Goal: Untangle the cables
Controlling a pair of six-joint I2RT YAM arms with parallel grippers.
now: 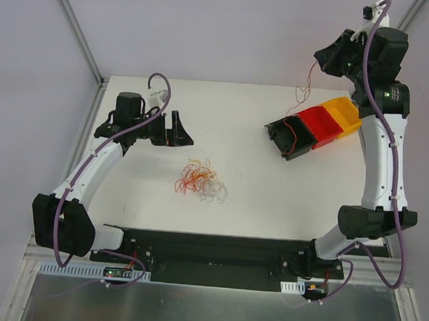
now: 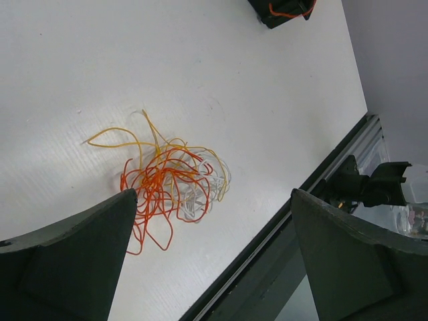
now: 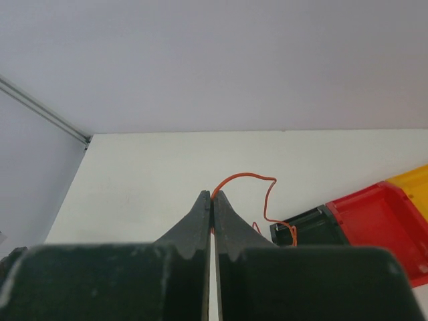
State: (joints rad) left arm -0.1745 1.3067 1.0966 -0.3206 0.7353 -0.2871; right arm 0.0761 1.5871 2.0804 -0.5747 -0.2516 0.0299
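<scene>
On the white table point(image 1: 270, 192), about midway between the two arm bases, lies the tangle of cables point(image 1: 199, 180). It sits toward the near edge from the left gripper point(image 1: 180, 130) and slightly to its right, so the left arm is clearly the nearer one. The left gripper hovers over the table with its jaws wide apart and nothing between them. In the left wrist view the tangle lies ahead of the gap, offset toward the finger on the left of that view. The tangle has no marked long axis. In the top view it spreads a little more side to side than front to back, orange on the left and whitish on the right.

The right gripper point(image 3: 212, 196) is raised over the far right corner, well apart from the tangle. Its jaws are pressed together on one orange strand point(image 3: 251, 175), which hangs down with its lower end in the black bin point(image 1: 275, 130).

Count the items as follows:
- one tangle
- one separated orange strand
- three bins in a row: the black bin, the red bin point(image 1: 324, 123) and the yellow bin point(image 1: 347, 110)
- two grippers

The tangle shows orange, yellow and whitish strands. You cannot tell how many of each, because they overlap.

Treat the next pick as a left-arm reach, down and toward the near edge.
</scene>
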